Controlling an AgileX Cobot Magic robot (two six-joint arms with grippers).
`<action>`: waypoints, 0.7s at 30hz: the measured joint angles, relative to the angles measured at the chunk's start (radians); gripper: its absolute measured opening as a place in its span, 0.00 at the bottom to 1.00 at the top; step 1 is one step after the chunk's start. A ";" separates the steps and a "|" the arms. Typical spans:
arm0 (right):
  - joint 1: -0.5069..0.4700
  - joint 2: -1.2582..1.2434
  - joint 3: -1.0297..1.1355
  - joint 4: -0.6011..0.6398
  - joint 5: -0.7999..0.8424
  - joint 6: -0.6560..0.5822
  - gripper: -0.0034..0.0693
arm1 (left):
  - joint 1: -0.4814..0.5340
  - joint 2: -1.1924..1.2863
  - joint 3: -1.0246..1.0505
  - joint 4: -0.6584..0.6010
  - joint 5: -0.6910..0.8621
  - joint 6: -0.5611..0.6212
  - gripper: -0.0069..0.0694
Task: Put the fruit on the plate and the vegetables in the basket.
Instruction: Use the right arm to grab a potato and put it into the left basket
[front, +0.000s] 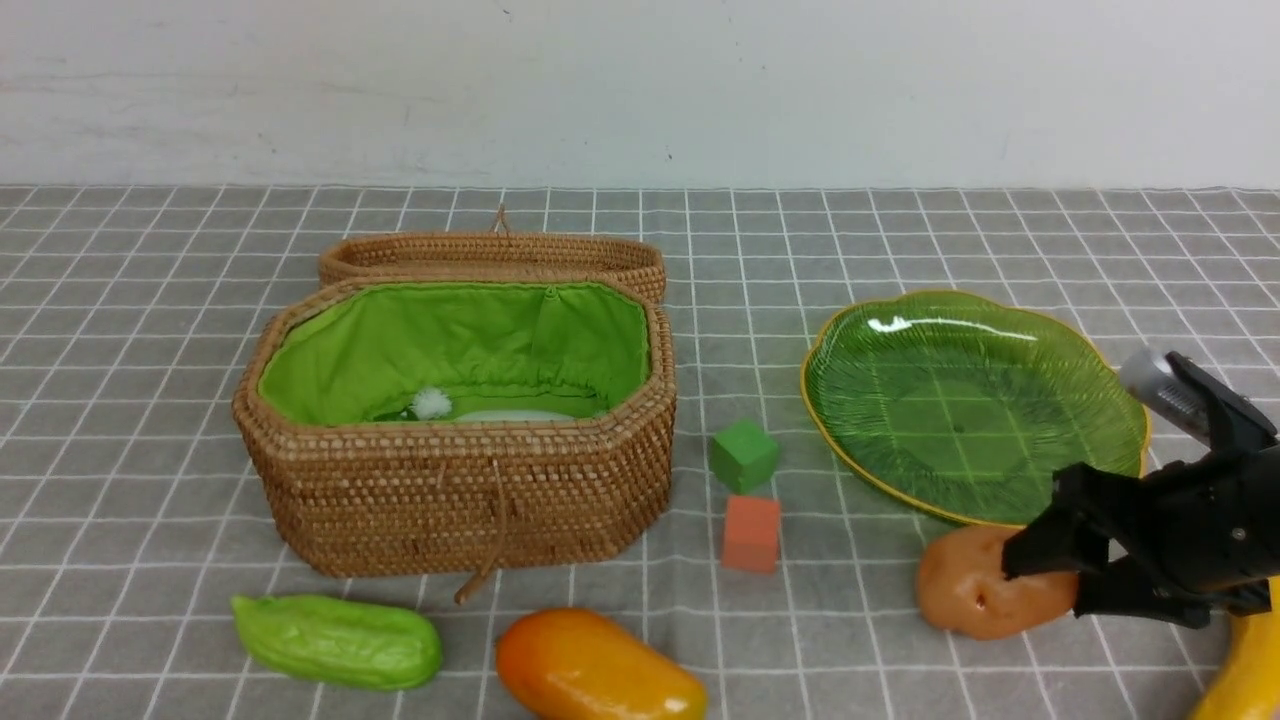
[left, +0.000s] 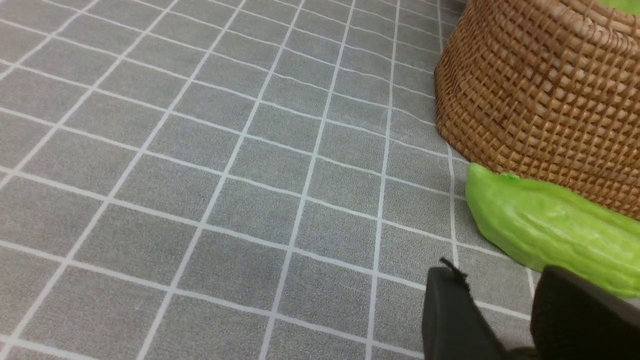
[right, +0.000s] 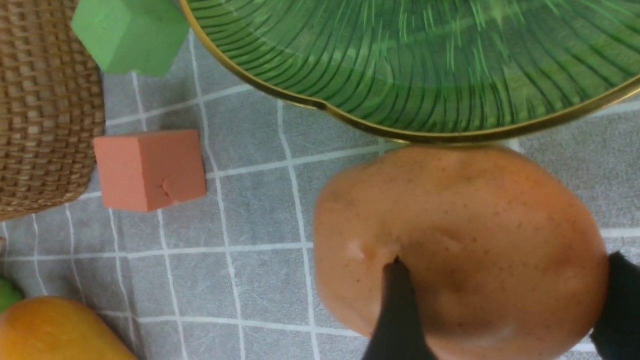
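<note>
Right gripper straddles the lumpy orange-brown potato, jaws apart; left gripper likewise parted, near the wrinkled light-green gourd.

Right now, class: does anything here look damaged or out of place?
The small orange cube, between the brown wicker basket and the orange-brown lumpy potato, has a dent in one face. It and the small green cube are neither fruit nor vegetable.

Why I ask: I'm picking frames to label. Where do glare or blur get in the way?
Front view: evenly lit and sharp, one white glare streak on the plate. Left wrist view: tablecloth crisp, the left gripper near the lens soft. Right wrist view: the plate's ribs smear, while the potato shows its speckles fairly clearly.
</note>
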 joint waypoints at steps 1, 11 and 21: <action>0.000 0.000 0.000 0.000 0.000 -0.004 0.69 | 0.000 0.000 0.000 0.000 0.000 0.000 0.40; 0.000 0.000 -0.001 -0.001 0.009 -0.008 0.69 | 0.000 0.000 0.000 0.000 0.000 0.000 0.40; 0.000 -0.063 0.004 -0.038 0.015 0.007 0.21 | 0.000 0.000 0.000 0.000 0.000 0.000 0.40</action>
